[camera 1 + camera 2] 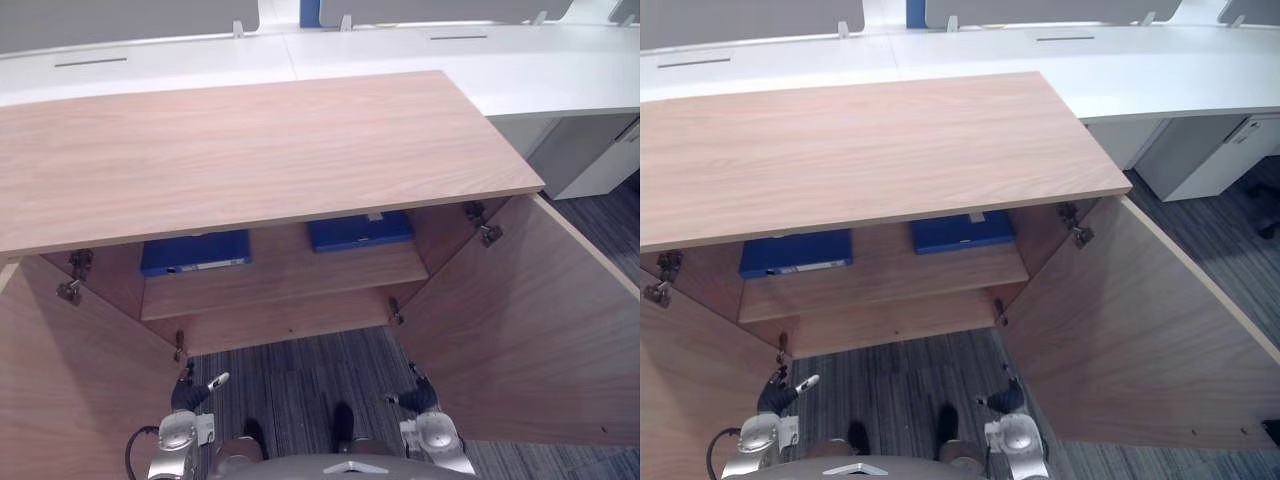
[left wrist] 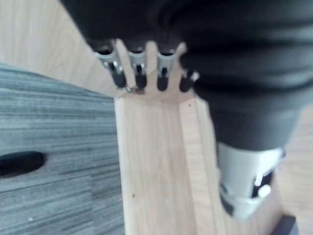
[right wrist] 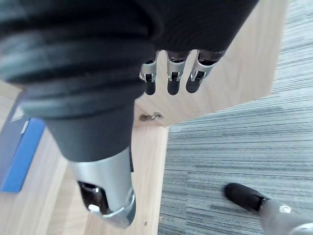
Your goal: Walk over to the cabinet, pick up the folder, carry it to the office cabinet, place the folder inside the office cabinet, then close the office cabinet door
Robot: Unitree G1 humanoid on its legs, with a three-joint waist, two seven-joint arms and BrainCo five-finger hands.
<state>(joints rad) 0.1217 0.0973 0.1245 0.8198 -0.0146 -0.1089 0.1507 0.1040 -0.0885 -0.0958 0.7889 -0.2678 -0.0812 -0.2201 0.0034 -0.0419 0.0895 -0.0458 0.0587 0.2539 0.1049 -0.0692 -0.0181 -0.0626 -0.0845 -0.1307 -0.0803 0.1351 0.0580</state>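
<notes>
Left eye view: a left folder (image 1: 195,252) and a right folder (image 1: 358,230) are seen on the shelf (image 1: 285,275) of the open cabinet (image 1: 250,150), with the left hand (image 1: 188,395) and right hand (image 1: 418,398) hung low.

Left wrist view: the fingers (image 2: 138,73) are held loosely straight and empty.

Right wrist view: the fingers (image 3: 168,78) are likewise loose and empty.

Placement is judged done; the right door (image 1: 530,320) and left door (image 1: 60,380) should be pushed shut next.

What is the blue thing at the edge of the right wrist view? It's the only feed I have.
Observer: Most likely the blue folder lying flat on the right end of the shelf in the open cabinet.
Operator: Any other folder in there?
Observer: Yes. A second blue folder lies flat on the same shelf, toward its left end, apart from the first.
</notes>
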